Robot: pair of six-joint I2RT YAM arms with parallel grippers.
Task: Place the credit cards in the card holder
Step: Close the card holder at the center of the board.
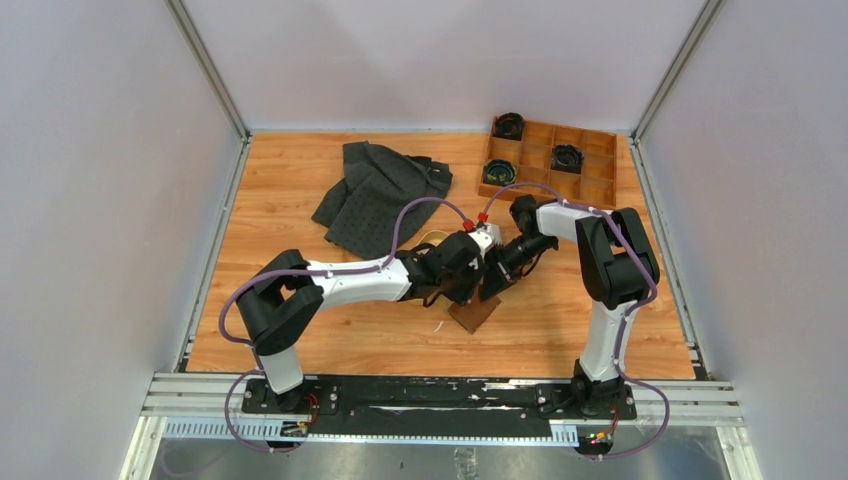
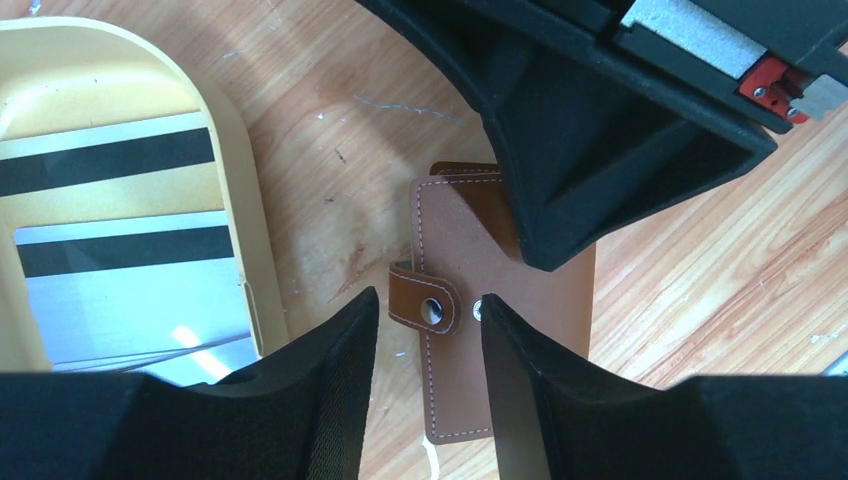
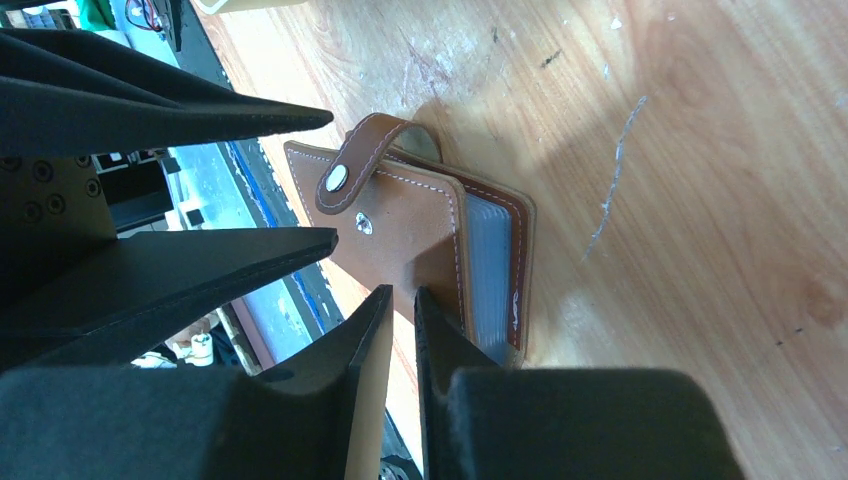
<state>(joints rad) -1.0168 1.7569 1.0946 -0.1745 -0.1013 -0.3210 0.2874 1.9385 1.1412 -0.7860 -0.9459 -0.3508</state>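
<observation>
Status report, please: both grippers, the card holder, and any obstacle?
Left gripper open, above the snap strap. Right gripper shut on card holder cover. Strap unsnapped, holder barely open. Credit cards in tan tray; nothing blocking.

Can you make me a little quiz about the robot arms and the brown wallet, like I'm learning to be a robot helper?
1. True or false: the snap strap on the card holder is buttoned shut.
2. Where do the striped credit cards lie? A) in the tan tray B) in the wooden box C) on the grey cloth
3. Fill in the gap: the left gripper hovers over the strap with its jaws ____.
Key: 1 false, the strap is off its stud; 2 A; 3 open.
</observation>
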